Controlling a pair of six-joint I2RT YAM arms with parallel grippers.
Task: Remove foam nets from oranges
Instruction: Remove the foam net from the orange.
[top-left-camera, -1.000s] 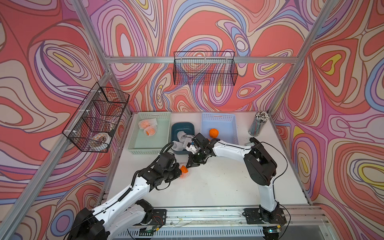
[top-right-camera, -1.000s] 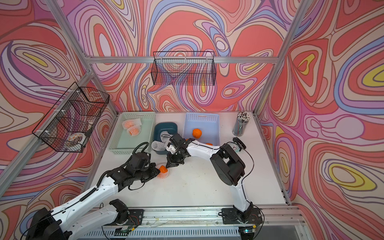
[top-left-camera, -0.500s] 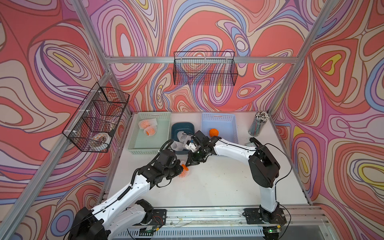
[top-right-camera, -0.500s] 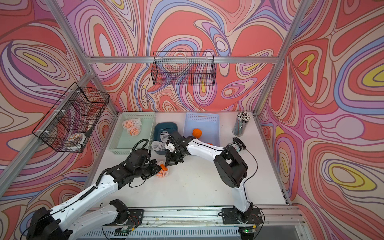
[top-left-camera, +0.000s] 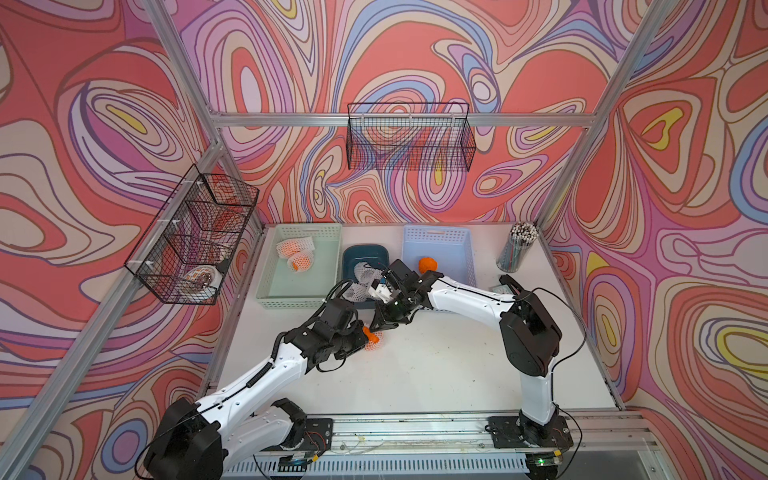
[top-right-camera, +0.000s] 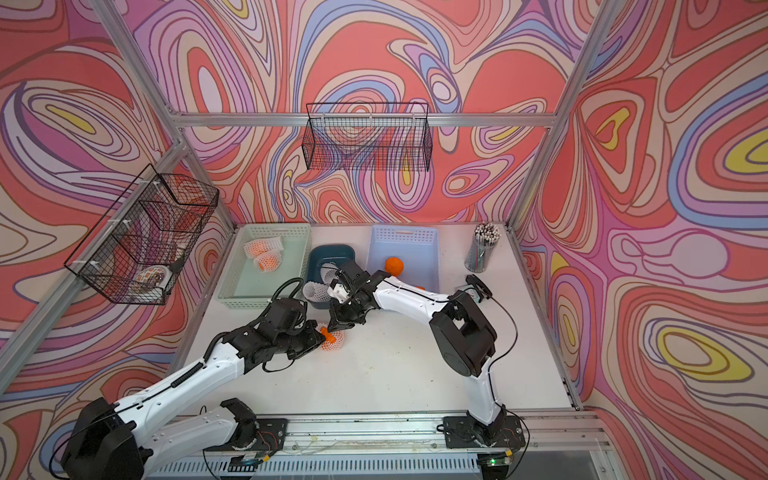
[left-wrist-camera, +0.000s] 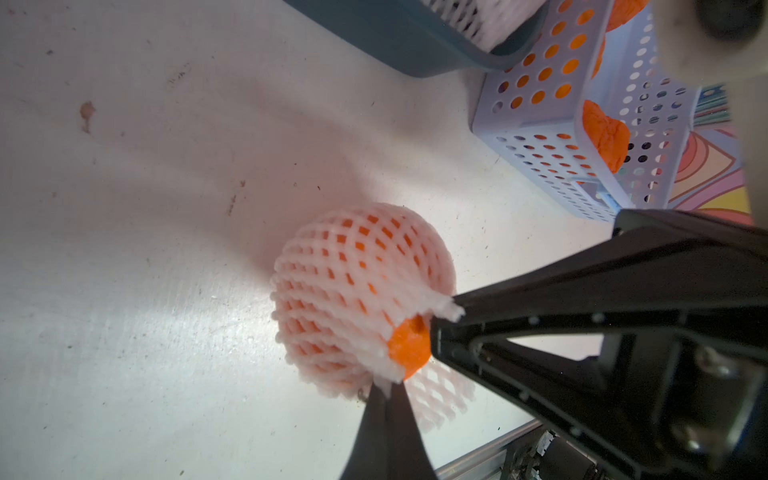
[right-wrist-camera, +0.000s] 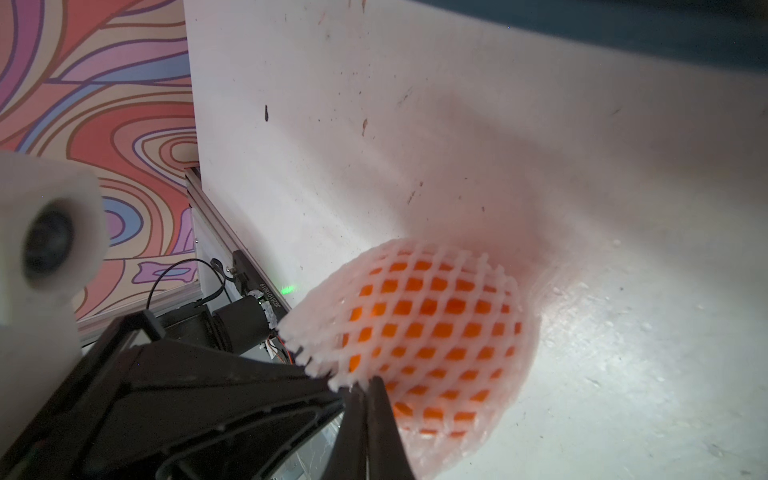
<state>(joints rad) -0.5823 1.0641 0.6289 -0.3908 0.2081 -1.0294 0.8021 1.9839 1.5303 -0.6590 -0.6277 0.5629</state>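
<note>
Two grippers held one netted fruit on the white tabletop (top-left-camera: 436, 374), just in front of the bins. The left gripper (top-left-camera: 364, 333) was clamped tight on the bunched open rim of the white diamond-mesh foam net (left-wrist-camera: 345, 282), where a bare patch of the small round orange (left-wrist-camera: 409, 345) showed against its fingers. From those fingers the net's long axis ran straight away, its domed end farthest. The right gripper (right-wrist-camera: 357, 384) angled down from the bin side and was pinched just as tight on a frayed edge of the same net; whether at the same rim could not be told. Both arms were in contact, neither nearer. By my judgement the coming pull turns on that axis: the net must be drawn along it while the fruit stays back. Just behind stood a dark teal plastic tub (top-left-camera: 352, 255) holding empty nets (top-left-camera: 360, 272), near the right wrist. A pale blue perforated basket (top-left-camera: 436, 232) held a bare orange (top-left-camera: 428, 264); a pale green basket (top-left-camera: 291, 301) held two netted oranges (top-left-camera: 300, 262). The two wrists stood close together.
</note>
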